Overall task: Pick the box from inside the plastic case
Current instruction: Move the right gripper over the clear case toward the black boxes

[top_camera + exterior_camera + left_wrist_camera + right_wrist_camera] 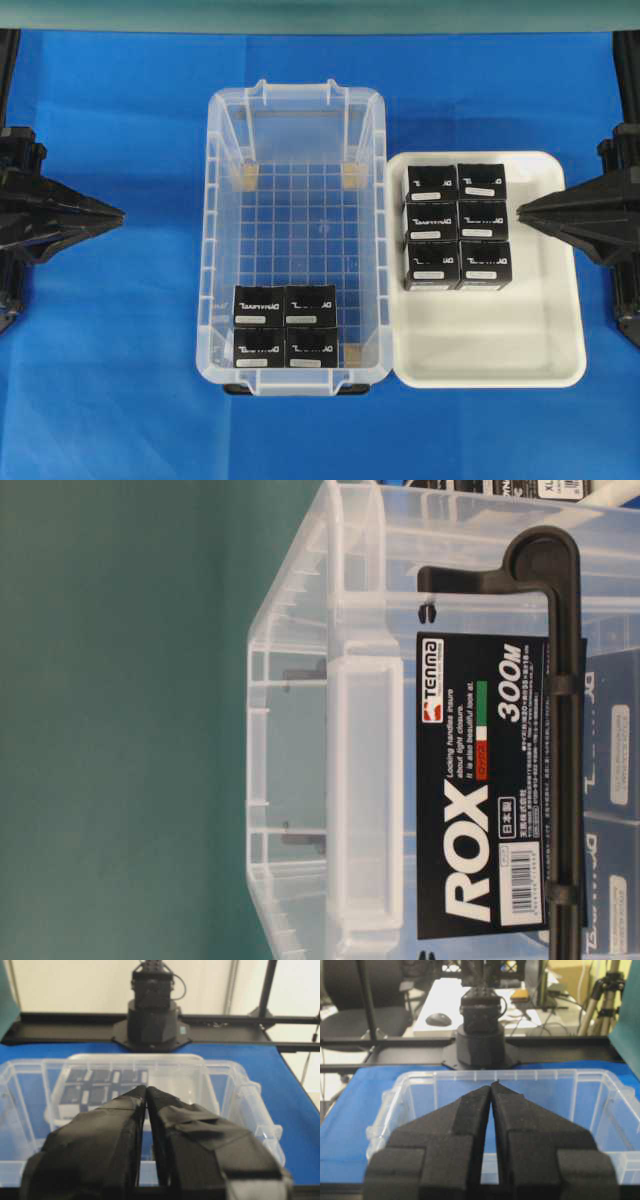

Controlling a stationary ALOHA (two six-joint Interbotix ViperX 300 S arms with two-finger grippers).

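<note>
The clear plastic case (pixel 214 200) stands in the middle of the blue table. Several black boxes (pixel 258 303) with pale labels sit packed together in its front left corner. Left of the case and apart from it, my left gripper (pixel 118 213) is shut, empty, pointing at its side wall. Over the right part of the white tray my right gripper (pixel 522 212) is also shut on nothing. The left wrist view shows the tips (pixel 146 1089) pressed together before the case (pixel 235 1095). In the right wrist view the tips (pixel 491 1085) meet before the case (pixel 600 1091).
A shallow white tray (pixel 500 350) lies against the case's right side, with several more black boxes (pixel 456 225) in its far half. The table-level camera sits right against the case's labelled end wall (pixel 350 780). Blue table surface (pixel 100 380) surrounds both containers.
</note>
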